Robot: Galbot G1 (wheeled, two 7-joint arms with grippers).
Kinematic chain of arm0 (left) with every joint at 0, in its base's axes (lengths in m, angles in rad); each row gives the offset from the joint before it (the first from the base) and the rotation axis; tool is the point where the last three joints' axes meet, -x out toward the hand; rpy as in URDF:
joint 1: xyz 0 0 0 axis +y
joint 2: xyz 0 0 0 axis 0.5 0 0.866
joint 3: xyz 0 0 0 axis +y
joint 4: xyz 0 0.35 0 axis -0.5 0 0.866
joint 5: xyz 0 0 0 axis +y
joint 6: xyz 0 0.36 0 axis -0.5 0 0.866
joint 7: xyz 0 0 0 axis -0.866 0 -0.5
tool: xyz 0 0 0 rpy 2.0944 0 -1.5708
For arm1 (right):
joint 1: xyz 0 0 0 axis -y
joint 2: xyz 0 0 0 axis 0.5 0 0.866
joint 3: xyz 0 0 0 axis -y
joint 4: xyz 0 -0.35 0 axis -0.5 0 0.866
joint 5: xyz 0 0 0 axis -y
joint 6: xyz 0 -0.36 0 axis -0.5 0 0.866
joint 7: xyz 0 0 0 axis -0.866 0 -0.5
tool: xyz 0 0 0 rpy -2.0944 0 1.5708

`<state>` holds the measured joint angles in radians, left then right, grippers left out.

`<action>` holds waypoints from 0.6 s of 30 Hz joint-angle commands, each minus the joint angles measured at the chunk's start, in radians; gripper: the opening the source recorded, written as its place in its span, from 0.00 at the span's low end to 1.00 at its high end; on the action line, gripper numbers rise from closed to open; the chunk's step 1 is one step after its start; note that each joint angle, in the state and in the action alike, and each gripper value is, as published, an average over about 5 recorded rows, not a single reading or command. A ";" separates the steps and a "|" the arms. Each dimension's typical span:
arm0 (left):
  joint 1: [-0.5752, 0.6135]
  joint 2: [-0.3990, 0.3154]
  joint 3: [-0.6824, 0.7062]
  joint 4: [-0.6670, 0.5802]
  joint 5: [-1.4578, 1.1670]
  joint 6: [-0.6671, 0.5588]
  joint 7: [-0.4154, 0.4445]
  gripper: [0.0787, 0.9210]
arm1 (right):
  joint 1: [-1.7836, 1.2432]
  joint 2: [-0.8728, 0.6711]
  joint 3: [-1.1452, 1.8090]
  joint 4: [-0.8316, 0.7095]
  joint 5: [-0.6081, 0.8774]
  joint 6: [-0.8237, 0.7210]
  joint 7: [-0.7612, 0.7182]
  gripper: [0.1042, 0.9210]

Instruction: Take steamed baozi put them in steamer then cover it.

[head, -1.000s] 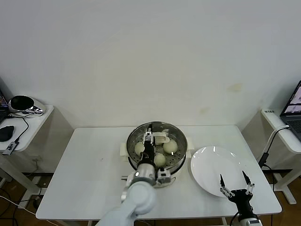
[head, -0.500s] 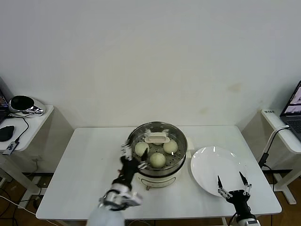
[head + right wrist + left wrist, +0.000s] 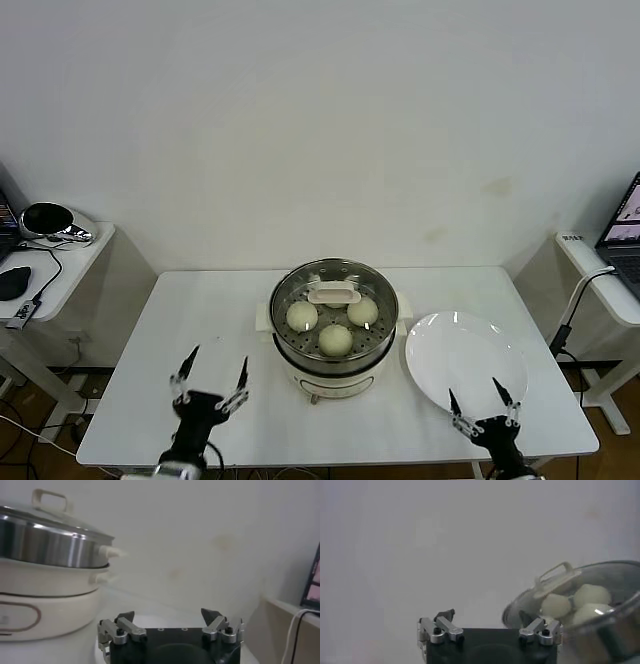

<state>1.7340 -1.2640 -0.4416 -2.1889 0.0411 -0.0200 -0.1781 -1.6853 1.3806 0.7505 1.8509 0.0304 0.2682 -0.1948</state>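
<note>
The steamer (image 3: 334, 372) stands mid-table, a shiny steel pot on a cream base. The glass cover (image 3: 378, 288) with its cream handle (image 3: 333, 294) sits on it. Three baozi (image 3: 302, 316) show through the glass; a fourth is hidden under the handle. My left gripper (image 3: 211, 371) is open and empty at the front left of the table, well clear of the steamer. My right gripper (image 3: 485, 400) is open and empty at the front right, by the plate's near edge. The left wrist view shows the covered steamer (image 3: 615, 630) with baozi (image 3: 555, 605) inside; the right wrist view shows the steamer (image 3: 47, 545) too.
A flat white plate (image 3: 465, 361) lies right of the steamer. Side tables stand at far left (image 3: 60, 270) and far right (image 3: 600, 280), the right one with a laptop and cable. The white table (image 3: 200, 320) has its front edge near both grippers.
My left gripper has let go of the cover's handle and drawn back from the steamer to the front left of the table. The right gripper has sunk slightly lower.
</note>
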 commanded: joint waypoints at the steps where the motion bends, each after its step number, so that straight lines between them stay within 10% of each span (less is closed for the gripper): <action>1: 0.179 -0.031 -0.136 0.049 -0.333 -0.108 0.011 0.88 | -0.047 -0.051 -0.088 0.050 0.101 -0.055 -0.005 0.88; 18: 0.163 -0.049 -0.142 0.103 -0.298 -0.091 0.053 0.88 | -0.091 -0.062 -0.101 0.113 0.134 -0.112 0.008 0.88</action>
<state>1.8617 -1.3057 -0.5560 -2.1160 -0.2058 -0.0932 -0.1390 -1.7482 1.3299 0.6712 1.9343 0.1433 0.1851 -0.1932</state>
